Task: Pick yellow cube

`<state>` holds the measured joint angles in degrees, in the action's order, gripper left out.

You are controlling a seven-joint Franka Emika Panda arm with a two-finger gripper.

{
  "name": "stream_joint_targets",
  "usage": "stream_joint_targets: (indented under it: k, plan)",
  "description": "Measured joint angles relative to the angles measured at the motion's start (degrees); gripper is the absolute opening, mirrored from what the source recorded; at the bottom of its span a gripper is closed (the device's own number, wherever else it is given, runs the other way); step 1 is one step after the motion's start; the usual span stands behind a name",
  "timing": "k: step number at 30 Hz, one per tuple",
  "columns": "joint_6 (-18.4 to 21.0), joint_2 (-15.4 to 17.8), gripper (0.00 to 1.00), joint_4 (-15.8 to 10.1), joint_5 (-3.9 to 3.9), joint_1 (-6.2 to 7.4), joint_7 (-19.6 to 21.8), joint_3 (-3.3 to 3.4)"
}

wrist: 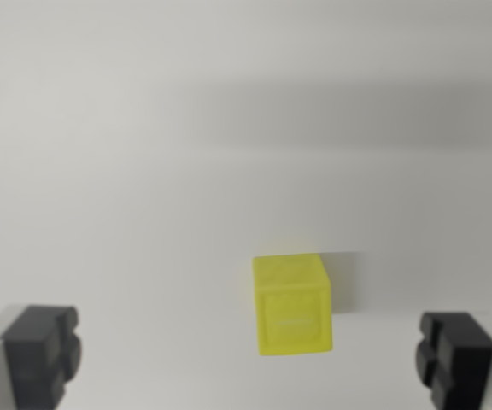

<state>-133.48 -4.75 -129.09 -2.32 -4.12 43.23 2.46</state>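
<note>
Your cube [290, 305] sits alone on the table [143, 171], a little to the wrist view's right of centre and low in the picture, one face turned toward the camera with a recessed panel on it. It rests flat and upright, casting a soft shadow to its right. Nothing touches it.

Your claw [248, 354] hangs above and short of it, its two dark fingers [41, 350] showing at the bottom corners of the view, spread wide apart with nothing between them. The cube lies between the two fingers as the camera sees it, nearer the right one, and clear of both.

By this picture, the pick is not yet made. You have the cube in sight and the claw spread for it, but the approach is unfinished: you would judge that the claw needs to shift slightly toward the wrist view's right to centre on the cube, then come down, close and lift. All of the grasping is left to do.

The table is a plain, pale, matte surface, white to light grey, with no marks, clutter or other objects in view. A broad, dim band of shadow crosses the upper part of the picture. The far background is blurred, so you cannot tell where the table ends or whether a wall stands behind it. Nothing more of the room shows.
</note>
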Motion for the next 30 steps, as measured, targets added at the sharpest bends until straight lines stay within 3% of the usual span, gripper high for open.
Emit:
stream_joint_targets:
  k: [30]
  plan:
    - [-9.0, -0.7, 1.0, -8.1, 0.53, -1.71, -3.1, 0.0]
